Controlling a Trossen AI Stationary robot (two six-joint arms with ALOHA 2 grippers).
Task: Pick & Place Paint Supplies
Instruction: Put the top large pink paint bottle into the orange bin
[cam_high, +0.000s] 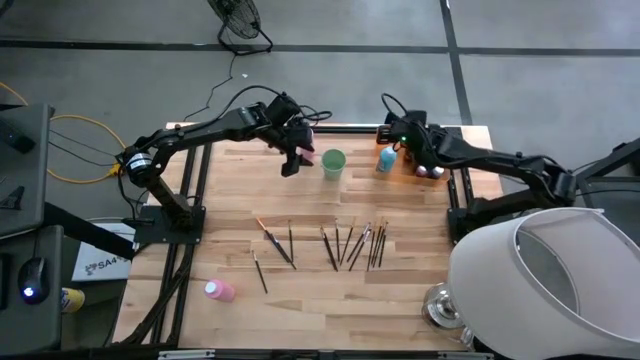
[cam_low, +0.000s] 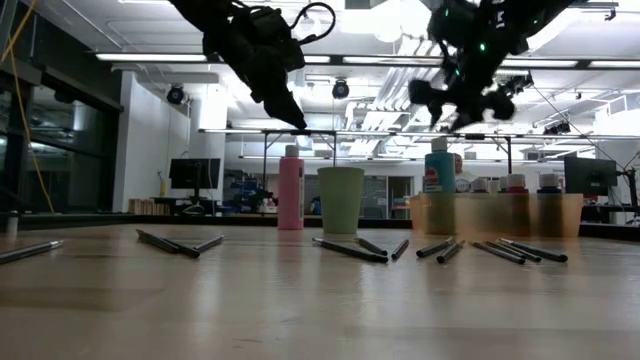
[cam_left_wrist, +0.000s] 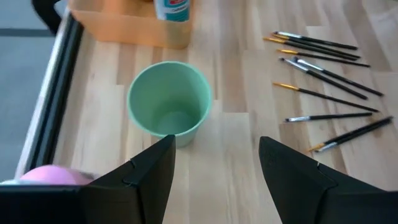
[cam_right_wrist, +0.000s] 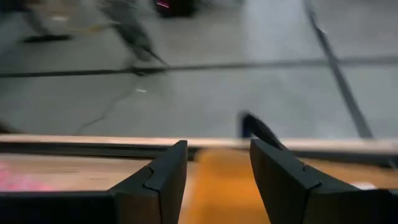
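1. The left gripper (cam_high: 293, 163) hangs above the wooden table (cam_high: 230, 200), beside the light green plastic cup (cam_high: 333, 163); its fingers stand apart, holding nothing
2. The right gripper (cam_right_wrist: 217, 180) hovers over the flat orange tray (cam_high: 410, 172) at the far edge, jaws apart and empty
3. A teal paint bottle (cam_high: 386, 158) and small paint bottles (cam_high: 430, 172) stand in the tray
4. Thin dark brushes (cam_high: 350, 243) lie scattered mid-table
5. One tall pink bottle (cam_low: 291, 190) stands near the cup; another pink bottle (cam_high: 219, 290) lies at the near edge

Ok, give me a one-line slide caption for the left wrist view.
Open left claw hovering above the empty green cup, with brushes scattered on the wooden table.
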